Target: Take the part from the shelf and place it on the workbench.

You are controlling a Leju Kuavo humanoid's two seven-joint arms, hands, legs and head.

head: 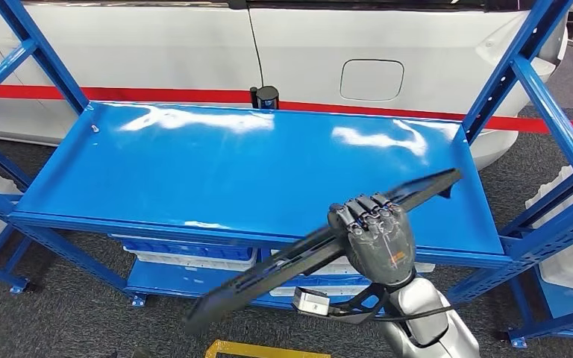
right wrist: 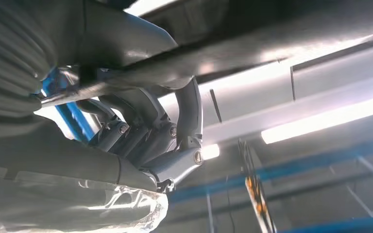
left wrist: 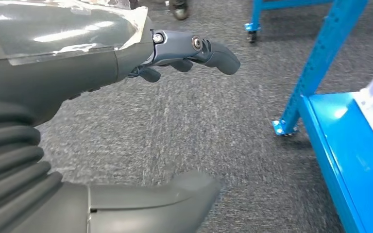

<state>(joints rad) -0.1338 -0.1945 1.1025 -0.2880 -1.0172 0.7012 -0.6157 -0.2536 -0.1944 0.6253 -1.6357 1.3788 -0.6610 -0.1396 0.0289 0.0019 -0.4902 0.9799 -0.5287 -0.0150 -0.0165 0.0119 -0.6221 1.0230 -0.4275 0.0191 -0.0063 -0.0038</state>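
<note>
My right hand (head: 373, 237) grips a long, flat black part (head: 268, 270) around its middle, in front of the blue shelf (head: 194, 171). The part slants from low on the left up to its far end (head: 440, 183) over the shelf's right side. In the right wrist view the fingers (right wrist: 141, 136) curl around the dark bar of the part (right wrist: 252, 53). My left hand (left wrist: 126, 97) hangs over grey carpet with its fingers (left wrist: 194, 51) apart and nothing in them.
The shelf's top board is bare and glossy. White and blue bins (head: 194, 253) sit on the lower shelf. A white car (head: 343, 52) stands behind a red belt. Blue rack posts (head: 545, 97) rise at both sides; a yellow edge (head: 261, 349) lies low.
</note>
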